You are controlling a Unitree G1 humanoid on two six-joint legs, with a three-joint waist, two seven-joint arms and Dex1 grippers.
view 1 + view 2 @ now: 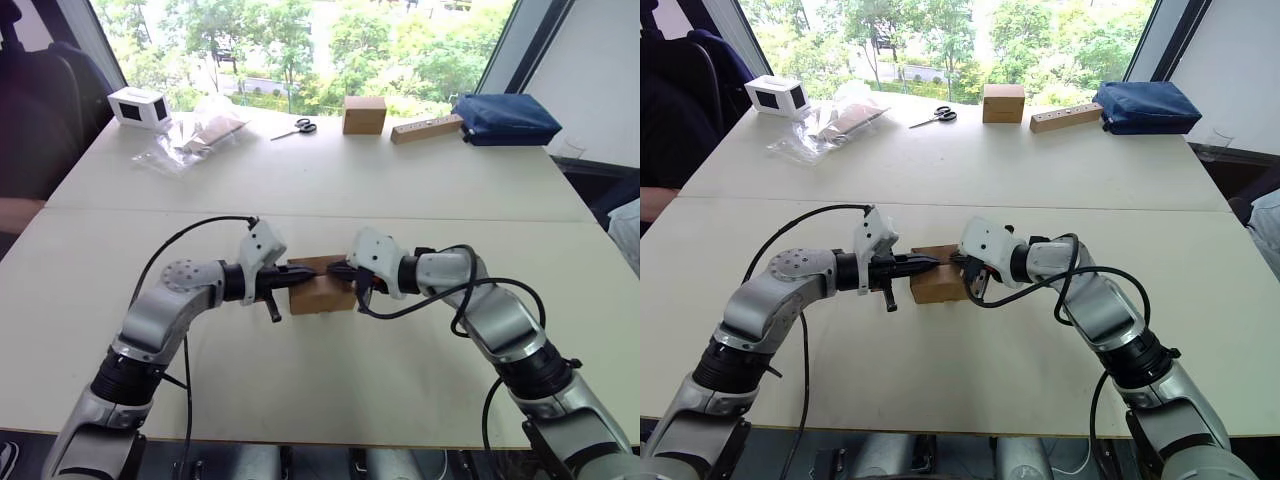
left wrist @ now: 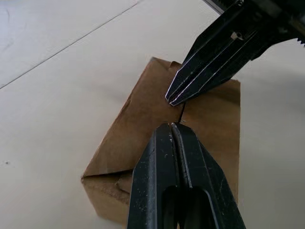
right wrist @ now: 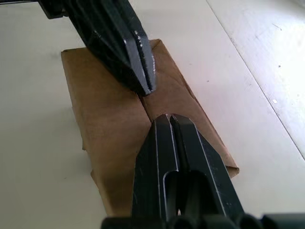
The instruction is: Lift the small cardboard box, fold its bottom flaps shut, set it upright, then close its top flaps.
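The small cardboard box (image 1: 322, 292) stands on the white table between my two arms. The top flaps (image 2: 138, 119) lie folded flat across its upper face and meet at a seam down the middle. My left gripper (image 1: 306, 271) is shut, and its tip rests on that seam from the left. From the right, my shut right gripper (image 1: 334, 269) points at the same seam, tip to tip with the left one. Each wrist view shows both tips close together on the seam: left gripper (image 2: 172, 126), right gripper (image 3: 167, 117). The bottom flaps are hidden under the box.
Along the far edge of the table stand another brown box (image 1: 364, 114), a long tan box (image 1: 427, 128), a blue bag (image 1: 505, 118), scissors (image 1: 297, 128), plastic bags (image 1: 195, 135) and a white device (image 1: 139, 107).
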